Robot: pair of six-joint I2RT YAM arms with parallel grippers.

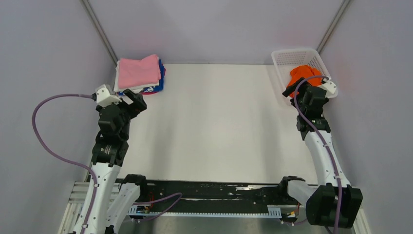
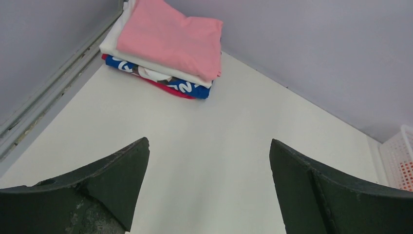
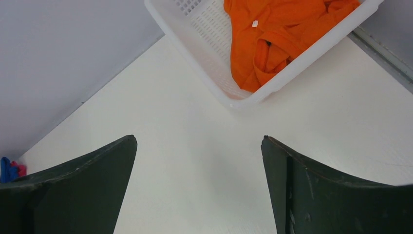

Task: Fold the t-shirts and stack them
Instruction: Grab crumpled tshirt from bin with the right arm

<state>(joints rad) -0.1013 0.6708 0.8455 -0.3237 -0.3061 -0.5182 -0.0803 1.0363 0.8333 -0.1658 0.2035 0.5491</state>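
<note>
A crumpled bright orange t-shirt (image 1: 303, 74) lies in the white mesh basket (image 1: 287, 57) at the back right; it also shows in the right wrist view (image 3: 272, 34). A stack of folded shirts sits at the back left, with a pink shirt (image 1: 140, 70) on top, a white shirt (image 2: 146, 66) under it and a blue printed shirt (image 2: 187, 87) below. My left gripper (image 1: 136, 100) is open and empty, just in front of the stack. My right gripper (image 1: 292, 91) is open and empty, just in front of the basket's near edge.
Grey walls close in the white table (image 1: 214, 126) on the left, back and right. The basket (image 3: 204, 29) stands against the right wall. A black rail (image 1: 204, 192) runs along the near edge between the arm bases.
</note>
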